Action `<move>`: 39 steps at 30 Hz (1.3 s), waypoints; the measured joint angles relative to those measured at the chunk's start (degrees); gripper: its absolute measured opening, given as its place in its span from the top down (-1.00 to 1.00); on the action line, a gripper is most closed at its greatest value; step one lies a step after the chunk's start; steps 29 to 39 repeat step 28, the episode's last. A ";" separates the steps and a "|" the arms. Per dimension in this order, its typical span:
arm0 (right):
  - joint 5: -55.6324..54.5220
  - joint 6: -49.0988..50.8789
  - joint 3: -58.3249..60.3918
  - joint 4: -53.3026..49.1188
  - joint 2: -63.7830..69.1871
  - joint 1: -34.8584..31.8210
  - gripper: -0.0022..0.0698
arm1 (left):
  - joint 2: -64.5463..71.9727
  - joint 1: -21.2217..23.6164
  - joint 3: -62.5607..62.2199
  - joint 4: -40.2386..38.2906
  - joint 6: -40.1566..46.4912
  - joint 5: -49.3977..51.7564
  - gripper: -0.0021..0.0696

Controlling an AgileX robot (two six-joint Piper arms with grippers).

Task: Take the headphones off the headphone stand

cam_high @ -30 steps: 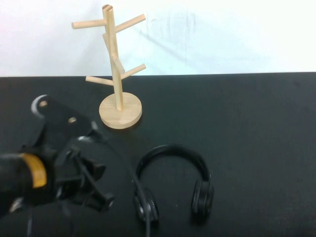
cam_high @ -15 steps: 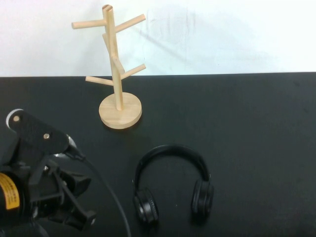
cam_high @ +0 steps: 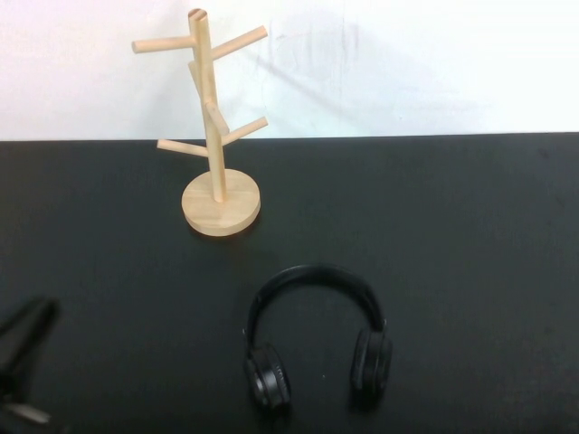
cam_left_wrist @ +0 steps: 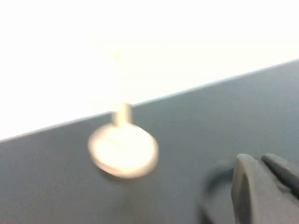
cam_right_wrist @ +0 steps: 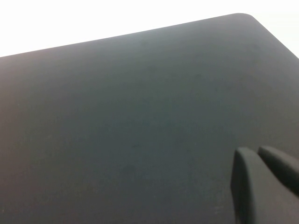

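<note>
The black headphones (cam_high: 314,336) lie flat on the black table, headband toward the stand, ear cups toward me. The wooden headphone stand (cam_high: 211,136) stands upright at the back left, its pegs bare. My left gripper shows in the left wrist view (cam_left_wrist: 259,158), shut and empty, high over the table. A dark part of that arm (cam_high: 23,339) shows at the lower left corner of the high view, well left of the headphones. The left wrist view shows the stand's base (cam_left_wrist: 123,148), blurred. My right gripper (cam_right_wrist: 256,150) is shut and empty over bare table; it is outside the high view.
The black table (cam_high: 452,226) ends at a white wall behind the stand. The right wrist view shows the table's rounded far corner (cam_right_wrist: 243,17).
My left arm has pulled up, back and to the left, from beside the headphones to nearly out of the high view. The headphones and stand have not moved.
</note>
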 joint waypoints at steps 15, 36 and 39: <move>0.00 0.00 0.00 0.00 0.00 0.00 0.96 | -23.04 18.67 16.16 -6.08 5.28 -5.01 0.95; 0.00 0.00 0.00 0.00 0.00 0.00 0.96 | -23.13 18.89 16.06 -6.46 4.21 15.51 0.95; 0.00 0.00 0.00 0.00 0.00 0.00 0.96 | -23.13 18.89 16.06 -6.46 4.21 15.51 0.95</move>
